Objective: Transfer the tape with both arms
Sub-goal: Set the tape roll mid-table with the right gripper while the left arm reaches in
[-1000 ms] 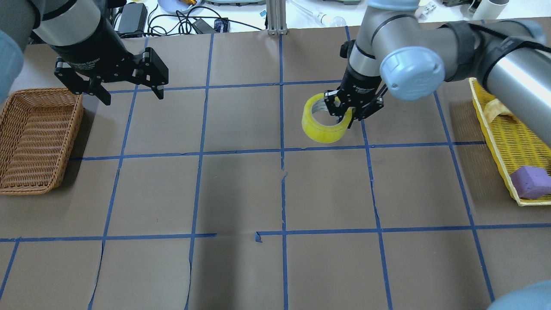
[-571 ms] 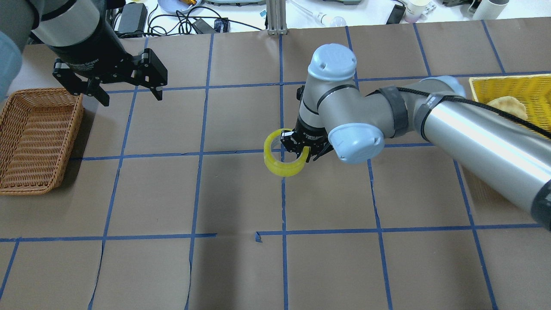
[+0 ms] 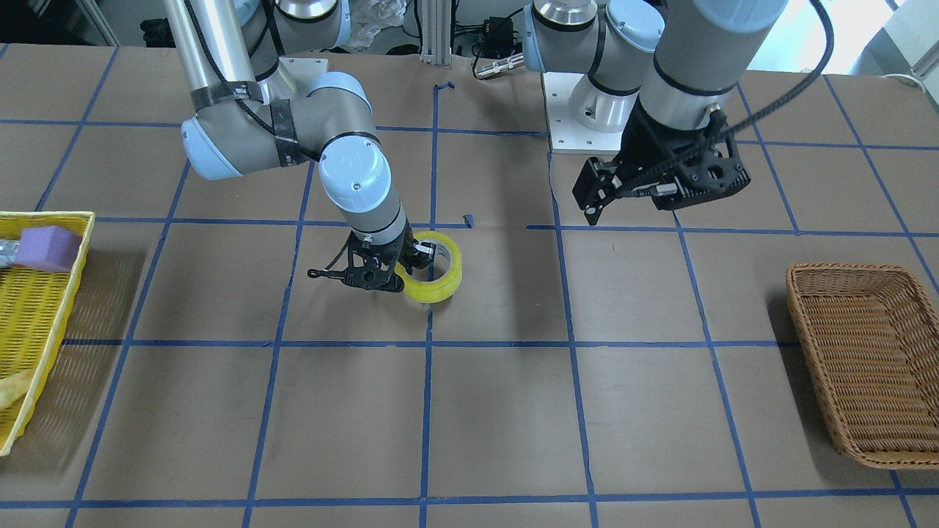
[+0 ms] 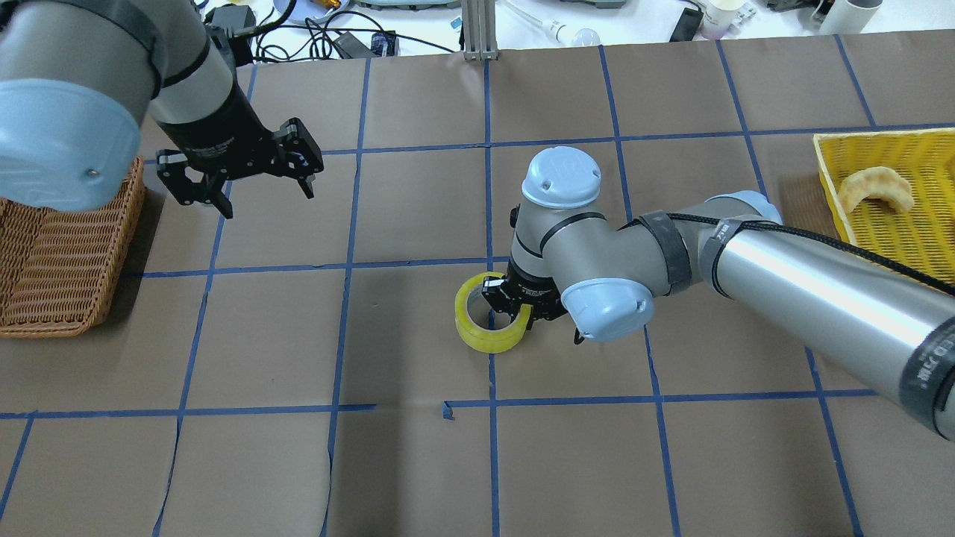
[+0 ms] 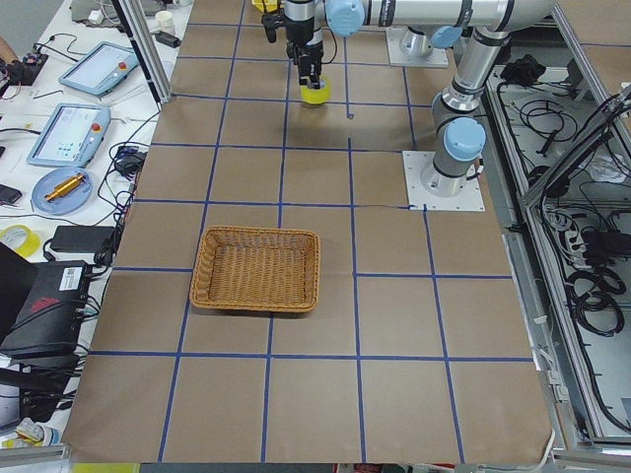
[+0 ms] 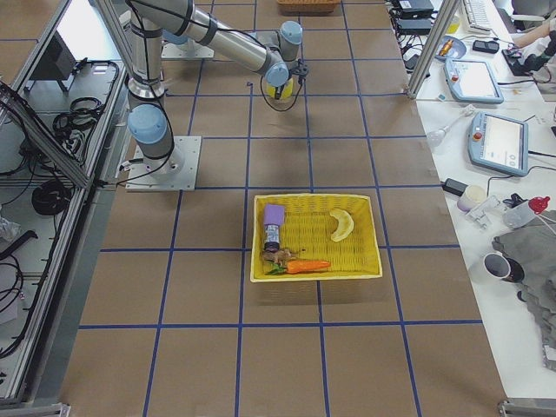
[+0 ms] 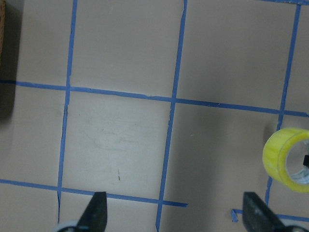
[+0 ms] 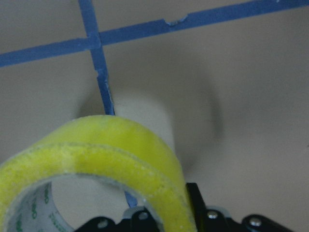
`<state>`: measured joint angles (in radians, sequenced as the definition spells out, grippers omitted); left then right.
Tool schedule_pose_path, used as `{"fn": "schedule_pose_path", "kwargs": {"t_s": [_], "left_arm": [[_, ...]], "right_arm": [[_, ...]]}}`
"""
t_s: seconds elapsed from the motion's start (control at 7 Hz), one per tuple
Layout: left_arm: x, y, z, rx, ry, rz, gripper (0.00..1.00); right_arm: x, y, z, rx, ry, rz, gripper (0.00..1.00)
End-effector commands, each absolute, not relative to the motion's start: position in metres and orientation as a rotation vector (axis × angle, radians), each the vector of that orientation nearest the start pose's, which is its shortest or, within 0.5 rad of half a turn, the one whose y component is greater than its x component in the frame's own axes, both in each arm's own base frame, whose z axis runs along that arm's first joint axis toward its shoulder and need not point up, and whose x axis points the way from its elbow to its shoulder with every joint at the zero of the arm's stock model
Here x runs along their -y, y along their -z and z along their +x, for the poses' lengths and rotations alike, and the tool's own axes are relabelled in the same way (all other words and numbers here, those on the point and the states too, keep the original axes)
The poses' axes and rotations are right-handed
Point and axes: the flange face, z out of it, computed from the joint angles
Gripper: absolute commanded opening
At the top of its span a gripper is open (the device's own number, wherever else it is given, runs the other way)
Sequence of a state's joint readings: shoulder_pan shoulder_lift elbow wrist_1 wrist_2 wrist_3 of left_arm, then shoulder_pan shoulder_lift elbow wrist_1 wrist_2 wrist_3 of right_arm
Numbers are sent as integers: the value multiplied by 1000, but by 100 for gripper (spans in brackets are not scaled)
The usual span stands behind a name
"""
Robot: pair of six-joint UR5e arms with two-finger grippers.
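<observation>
Found tape (image 4: 485, 341) clamped by its wall in right gripper (image 4: 509, 307), well apart from wicker basket (image 4: 74, 328), off its inner side. Found left gripper (image 4: 266, 203) spread wide and empty, high above table, well apart from basket. Noted bare table (image 4: 418, 462) between basket and tape. Against earlier frame: tape carried nearer basket; left gripper lowered.

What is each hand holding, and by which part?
Right hand holds the tape roll by its wall: one finger inside the hole, one outside. Left hand is open and holds nothing.
</observation>
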<state>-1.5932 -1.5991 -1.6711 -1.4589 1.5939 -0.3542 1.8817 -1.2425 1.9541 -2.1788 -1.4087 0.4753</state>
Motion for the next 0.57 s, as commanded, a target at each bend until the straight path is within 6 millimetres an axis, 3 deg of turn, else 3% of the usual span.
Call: {"fn": "schedule_pose_path", "kwargs": {"t_s": [0.0, 0.14, 0.29, 0.43], "left_arm": [[494, -357, -169, -3060, -231, -829, 100], [492, -333, -183, -3077, -288, -884, 100], [487, -313, -197, -3065, -292, -938, 100], [480, -298, -226, -3063, -312, -1015, 100]], "right_arm": [[449, -197, 302, -3009, -239, 263, 79], [451, -199, 302, -3006, -221, 259, 100], [458, -212, 302, -3004, -157, 241, 100], [483, -245, 293, -3040, -18, 246, 100]]}}
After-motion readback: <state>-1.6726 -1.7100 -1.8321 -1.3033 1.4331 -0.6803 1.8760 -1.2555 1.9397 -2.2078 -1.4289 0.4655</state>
